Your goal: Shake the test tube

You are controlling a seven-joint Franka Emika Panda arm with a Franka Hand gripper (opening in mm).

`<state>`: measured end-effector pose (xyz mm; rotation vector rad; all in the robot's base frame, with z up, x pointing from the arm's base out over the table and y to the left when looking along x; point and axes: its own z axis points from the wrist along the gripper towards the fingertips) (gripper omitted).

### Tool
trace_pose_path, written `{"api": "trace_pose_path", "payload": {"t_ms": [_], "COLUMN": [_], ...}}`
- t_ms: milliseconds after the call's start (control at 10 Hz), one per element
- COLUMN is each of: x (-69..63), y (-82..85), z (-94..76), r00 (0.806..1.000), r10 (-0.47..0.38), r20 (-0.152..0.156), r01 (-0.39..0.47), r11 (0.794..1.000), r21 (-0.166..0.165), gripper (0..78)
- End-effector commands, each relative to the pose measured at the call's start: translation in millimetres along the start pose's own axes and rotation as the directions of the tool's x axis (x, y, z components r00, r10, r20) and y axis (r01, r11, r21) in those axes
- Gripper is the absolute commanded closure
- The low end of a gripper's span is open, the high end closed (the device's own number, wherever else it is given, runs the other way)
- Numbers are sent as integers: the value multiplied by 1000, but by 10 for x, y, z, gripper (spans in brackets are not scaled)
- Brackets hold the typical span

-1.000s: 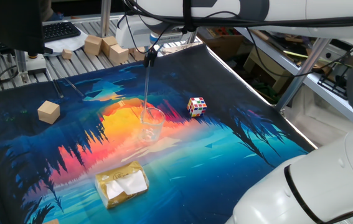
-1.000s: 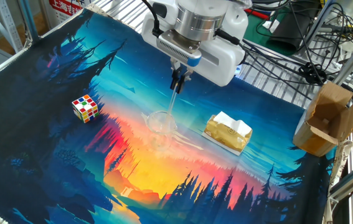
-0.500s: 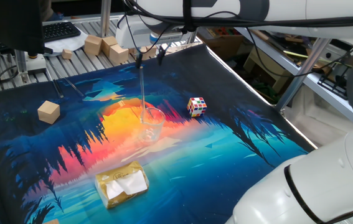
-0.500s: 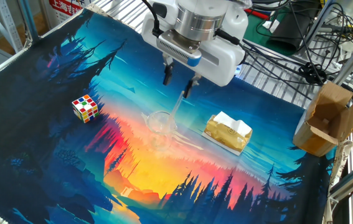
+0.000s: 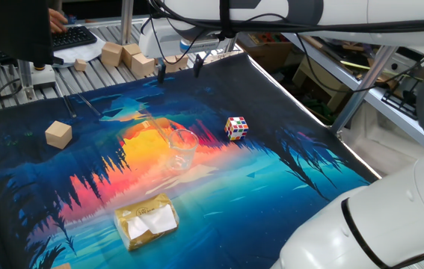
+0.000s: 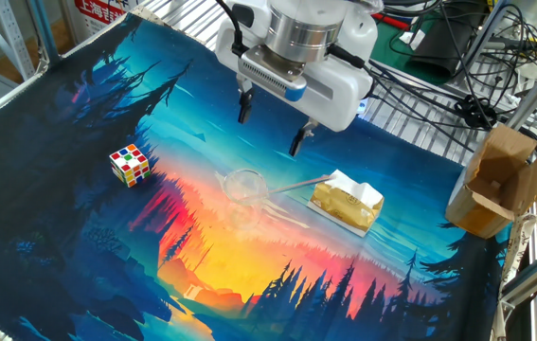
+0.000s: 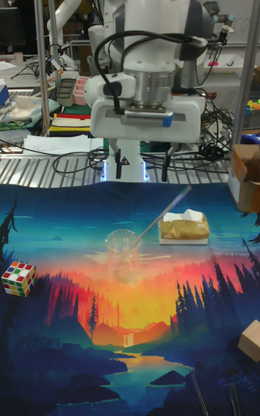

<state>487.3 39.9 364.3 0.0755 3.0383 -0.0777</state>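
Note:
The test tube [image 6: 298, 183] is a thin clear tube. Its lower end rests in the clear cup [image 6: 246, 186] and it leans steeply over the rim, with its upper end toward the gold packet. From the tall fixed view the test tube [image 7: 162, 218] slants up to the right out of the cup [image 7: 123, 250]. The test tube [image 5: 154, 127] is faint in one fixed view, beside the cup [image 5: 182, 149]. My gripper [image 6: 270, 123] hangs open above the cup, and nothing is between its fingers. It also shows as the gripper [image 5: 179, 70] and the gripper [image 7: 142, 170], clear of the tube.
A Rubik's cube [image 6: 130, 165] lies on the printed mat, and a gold packet [image 6: 347, 201] with white tissue sits beside the cup. A wooden block [image 5: 58, 134] is on the mat, with more blocks [image 5: 126, 56] behind it. A cardboard box [image 6: 495, 180] stands at the table's edge.
The gripper was shut on the upright tube, then it opened and let go. The tube tipped over and now leans on the cup's rim.

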Motion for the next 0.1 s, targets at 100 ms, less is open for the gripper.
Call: {"api": "trace_pose_path", "payload": {"t_ms": [100], "x": [-12], "y": [-4], "z": [-63], "r00": [1000], "r10": [25], "r20": [4], "r01": [-25], "r11": [1000], "r21": [1], "gripper": [1]}}
